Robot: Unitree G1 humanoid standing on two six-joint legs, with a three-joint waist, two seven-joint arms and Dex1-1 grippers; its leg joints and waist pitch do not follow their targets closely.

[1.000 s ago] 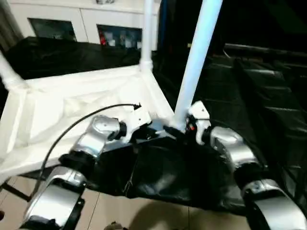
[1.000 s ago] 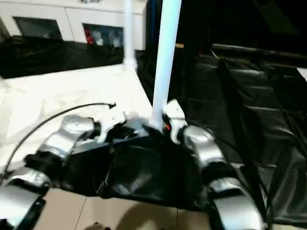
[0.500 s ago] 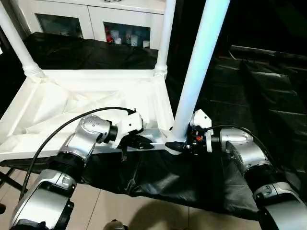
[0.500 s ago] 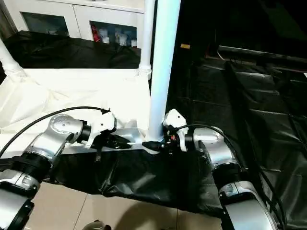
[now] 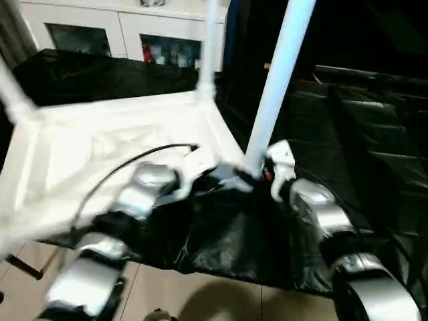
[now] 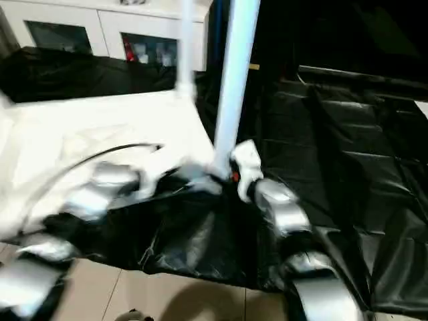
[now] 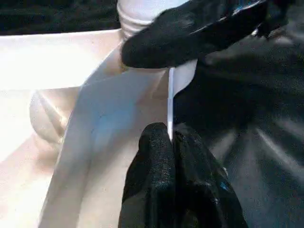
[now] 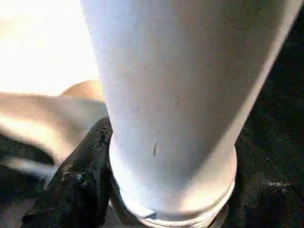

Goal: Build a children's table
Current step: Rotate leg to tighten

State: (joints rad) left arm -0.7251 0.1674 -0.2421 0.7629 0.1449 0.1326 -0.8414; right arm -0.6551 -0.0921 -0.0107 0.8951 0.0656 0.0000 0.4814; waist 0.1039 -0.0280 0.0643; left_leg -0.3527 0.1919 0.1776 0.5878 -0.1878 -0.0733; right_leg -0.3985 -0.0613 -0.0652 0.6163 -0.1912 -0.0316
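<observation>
Landmark: near leg, rising from the near right corner socket of the top.
Top: lies upside down on a black sheet, rim up; its near rim runs away from the near leg toward the left arm.
Other legs: far leg stands behind the near leg at the far right corner; a third leg stands at the far left corner, well apart from the near leg.
Left gripper: clenched on the thin rim wall of the top, just beside the near leg's base.
Right gripper: one black finger lies against the flared base of the near leg. It is clamped.
Step in hand (judgement): seating the near leg in its socket while the rim is held steady.
Risk 1: leg seats crooked. Cause: pushing off-axis while the base is only partly engaged.
Risk 2: rim slips from the left fingers. Cause: the wall is thin and smooth, and the grip covers little of it.
Risk 3: top slides on the sheet. Cause: a side load at the near leg.
Edges: the near leg stands close to the front edge of the covered surface; beyond that edge is floor.
Open room: bare sheet lies to the right of the near leg. A cabinet stands behind the far leg.
</observation>
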